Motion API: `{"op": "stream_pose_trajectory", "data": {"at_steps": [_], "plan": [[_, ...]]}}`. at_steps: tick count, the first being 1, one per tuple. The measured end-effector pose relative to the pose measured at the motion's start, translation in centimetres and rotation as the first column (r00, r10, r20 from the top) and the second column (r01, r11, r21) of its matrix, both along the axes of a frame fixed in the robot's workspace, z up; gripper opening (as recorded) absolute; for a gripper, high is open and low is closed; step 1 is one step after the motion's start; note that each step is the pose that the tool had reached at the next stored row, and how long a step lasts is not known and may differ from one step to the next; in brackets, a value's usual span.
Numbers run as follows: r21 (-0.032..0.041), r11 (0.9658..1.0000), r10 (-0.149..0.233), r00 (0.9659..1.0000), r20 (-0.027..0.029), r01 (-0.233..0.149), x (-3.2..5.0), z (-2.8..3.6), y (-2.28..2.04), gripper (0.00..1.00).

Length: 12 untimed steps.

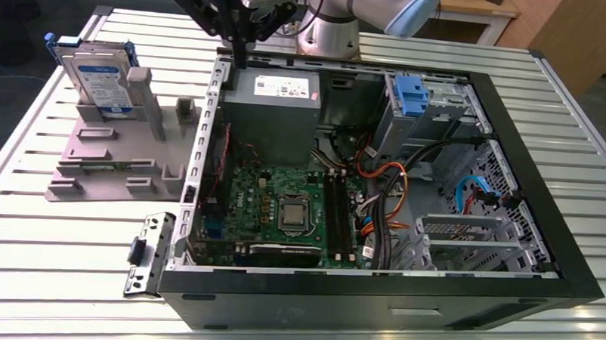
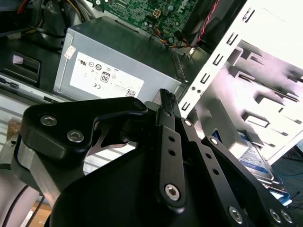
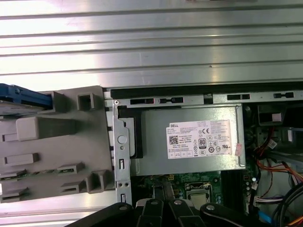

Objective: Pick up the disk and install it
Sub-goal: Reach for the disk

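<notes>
The task is at its very start, as far as the pictures show. The disk (image 1: 97, 80) is not yet picked up. It stands on edge in a slot of the grey stand (image 1: 112, 159), which rests on the table (image 1: 68, 245) just outside the computer case (image 1: 329, 296), off the case's side wall on the exterior view's left. The blue frame around the disk's edges shows above the stand's posts. Nothing touches the disk.

The gripper (image 1: 237, 58) hangs over the far rim of the case, at the corner nearest the stand. It is above the grey box (image 1: 272, 112) with the white sticker that sits inside the case against that rim. Its jaws look drawn together, with no gap between them that I can make out and nothing held. In the second wrist view the two black fingers (image 2: 170, 137) run up to a single tip over that grey box, and the disk shows past the case wall, apart from the gripper.

Inside the case the circuit board (image 1: 292, 207) and bundles of wire (image 1: 383, 195) lie open to view, and no disk like this one shows there. So both parts of the job remain: the disk has to be taken from the stand, and it has to be fitted into the case.
</notes>
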State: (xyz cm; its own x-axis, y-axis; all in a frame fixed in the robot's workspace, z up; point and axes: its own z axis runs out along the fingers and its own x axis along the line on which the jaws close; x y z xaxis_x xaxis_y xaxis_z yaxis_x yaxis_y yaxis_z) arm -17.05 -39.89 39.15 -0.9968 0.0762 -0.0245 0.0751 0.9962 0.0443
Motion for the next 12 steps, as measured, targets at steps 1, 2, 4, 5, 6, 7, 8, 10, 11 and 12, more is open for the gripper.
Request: {"op": "stream_pose_trajectory", "data": {"at_steps": [1,2,4,5,6,7,8,10,11,12], "plan": [[0.0,1.0,0.0,1.0,0.0,0.0,-0.02,0.0,0.0,0.1],[0.0,1.0,0.0,1.0,0.0,0.0,-0.04,0.0,0.0,0.1],[0.0,1.0,0.0,1.0,0.0,0.0,-0.08,0.0,0.0,0.1],[0.0,1.0,0.0,1.0,0.0,0.0,-0.1,0.0,0.0,0.1],[0.0,1.0,0.0,1.0,0.0,0.0,-0.12,0.0,0.0,0.1],[0.0001,1.0,0.0,1.0,0.0,0.0,-0.14,-0.01,0.0,0.1],[0.0,1.0,0.0,1.0,0.0,0.0,-0.17,-0.01,0.0,0.1],[0.0,1.0,0.0,1.0,0.0,0.0,-0.21,-0.01,0.0,0.1],[0.0,1.0,0.0,1.0,0.0,0.0,-0.24,-0.01,0.0,0.1],[0.0,1.0,0.0,1.0,0.0,0.0,-0.26,-0.01,0.0,0.1]]}}
